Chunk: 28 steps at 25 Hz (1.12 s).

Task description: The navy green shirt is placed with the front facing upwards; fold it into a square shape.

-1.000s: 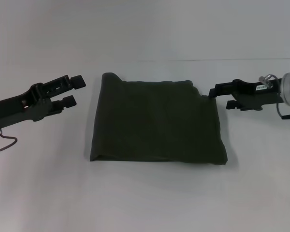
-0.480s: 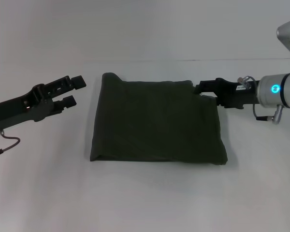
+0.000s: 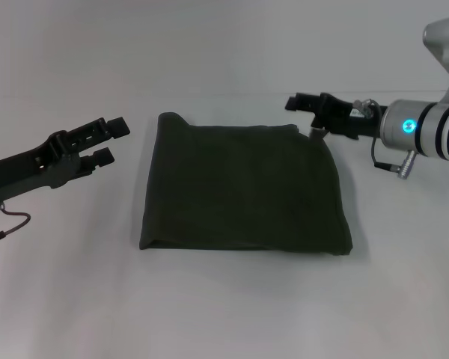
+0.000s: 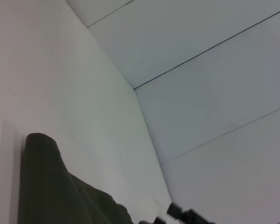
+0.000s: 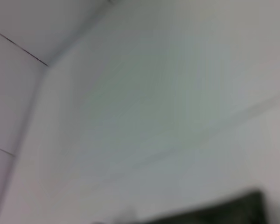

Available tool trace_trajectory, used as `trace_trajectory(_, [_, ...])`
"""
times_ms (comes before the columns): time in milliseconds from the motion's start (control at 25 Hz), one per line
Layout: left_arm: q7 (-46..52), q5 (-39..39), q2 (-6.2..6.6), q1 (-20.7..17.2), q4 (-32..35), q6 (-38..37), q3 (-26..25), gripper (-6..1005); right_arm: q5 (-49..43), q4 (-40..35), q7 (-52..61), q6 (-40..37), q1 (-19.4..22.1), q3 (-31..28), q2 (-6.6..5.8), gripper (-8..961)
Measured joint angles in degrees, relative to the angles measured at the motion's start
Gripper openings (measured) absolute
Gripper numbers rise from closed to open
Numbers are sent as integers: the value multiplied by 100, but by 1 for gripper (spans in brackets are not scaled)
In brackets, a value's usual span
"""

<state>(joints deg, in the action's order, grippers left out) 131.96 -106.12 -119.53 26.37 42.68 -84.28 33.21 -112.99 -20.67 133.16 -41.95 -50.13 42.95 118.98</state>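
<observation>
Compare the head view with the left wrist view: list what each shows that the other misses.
Only the head view shows the whole folded navy green shirt, the left tool open beside it, and the table in front. Of the two, only the left wrist view shows the wall panel seams high behind. Both share the shirt's far left corner and the right tool near its far right corner.

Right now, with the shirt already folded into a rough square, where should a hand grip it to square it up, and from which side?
Likely the far right corner of the shirt, reached from the right. That corner looks notched and uneven, and the right hand hovers beside it. The left hand waits open off the left edge.
</observation>
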Motion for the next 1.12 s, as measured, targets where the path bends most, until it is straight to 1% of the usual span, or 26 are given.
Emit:
trace_trajectory(80, [-2, 13, 0, -12, 0, 3, -14, 936, 491, -1, -703, 25, 17, 9, 35, 760])
trace_trajectory(160, [-3, 36, 0, -12, 0, 2, -23, 936, 814, -26, -1319, 34, 25, 21, 45, 760])
trace_trajectory(200, [-3, 62, 1, -12, -3, 1, -27, 936, 948, -121, -1643, 105, 39, 16, 12, 760])
trace_trajectory(240, [-4, 77, 1, -12, -5, 0, -29, 936, 948, -121, -1643, 105, 39, 16, 12, 760])
trace_trajectory(280, [-4, 82, 0, -11, -7, -2, -28, 936, 947, -167, -1657, 124, 45, 23, -33, 760])
trace_trajectory(320, [-4, 86, 1, -7, -8, -5, -29, 936, 939, -217, -1637, 174, 52, 30, -93, 760])
trace_trajectory(400, [-4, 86, 1, 8, -9, -16, -28, 936, 812, -220, -1352, 67, 64, 55, -299, 760])
trace_trajectory(480, [-4, 86, 5, 18, -9, -29, -28, 937, 542, -198, -841, -268, 85, 62, -511, 760])
trace_trajectory(560, [3, 89, 9, 20, -8, -35, -34, 937, 131, -193, -132, -641, 113, 67, -685, 760])
trace_trajectory(640, [11, 93, 9, 26, -8, -32, -54, 937, -386, -229, 550, -897, 143, 71, -761, 760])
trace_trajectory(760, [16, 93, 9, 32, -8, -34, -72, 937, -916, -268, 1123, -1080, 175, 73, -783, 760])
trace_trajectory(840, [22, 93, 9, 35, -6, -35, -82, 937, -1100, -242, 1277, -1092, 179, 73, -780, 760])
trace_trajectory(920, [23, 93, 9, 40, -5, -18, -85, 936, -1206, -227, 1351, -1040, 179, 75, -736, 760])
trace_trajectory(1120, [10, 93, 5, 52, -4, 5, -87, 936, -1258, -138, 1386, -838, 105, 196, -549, 760])
